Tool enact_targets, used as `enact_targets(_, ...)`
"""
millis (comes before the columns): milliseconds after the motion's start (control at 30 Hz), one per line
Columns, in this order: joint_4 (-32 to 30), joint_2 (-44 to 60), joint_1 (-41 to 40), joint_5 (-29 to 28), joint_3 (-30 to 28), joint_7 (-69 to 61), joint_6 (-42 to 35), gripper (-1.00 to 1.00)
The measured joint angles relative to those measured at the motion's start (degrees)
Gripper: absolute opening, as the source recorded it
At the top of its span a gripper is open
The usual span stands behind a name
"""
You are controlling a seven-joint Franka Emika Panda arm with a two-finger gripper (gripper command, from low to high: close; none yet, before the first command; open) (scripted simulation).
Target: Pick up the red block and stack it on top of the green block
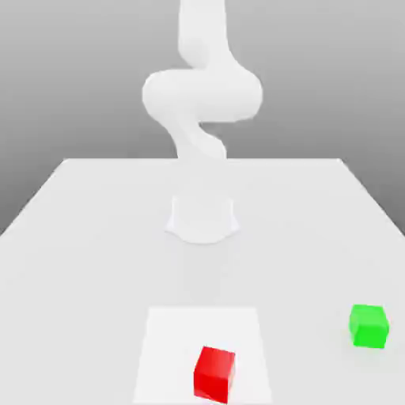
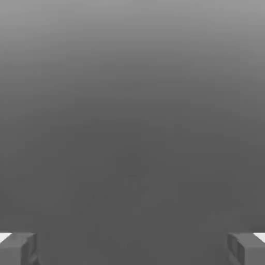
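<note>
A: Plain grey backdrop, white table (image 1: 95, 237). Where's the red block (image 1: 214, 373)?

B: On the table's near part, well apart from the gripper (image 2: 132, 248), whose jaws stand wide, holding nothing. The green block (image 1: 369, 325) sits off to the exterior view's right.

A: Handling?

B: Probably light, rigid, matte; pinch two opposite flat faces.

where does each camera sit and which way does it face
Exterior view: off the arm, across the table from it, looking over the red block and green block at the white arm and its base.
Hand view: on the hand, facing plain grey; two fingertips show far apart, jaws open.
Shared: no object; just the robot's own body.
</note>
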Motion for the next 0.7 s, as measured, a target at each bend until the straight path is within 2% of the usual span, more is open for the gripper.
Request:
enact_targets(467, -5.7, 29.54, -4.47, -5.0, 5.01, 12.52, 11.3, 0.0)
enact_targets(700, -8.56, 43.87, -4.47, -4.73, 5.36, 16.74, 17.02, 0.0)
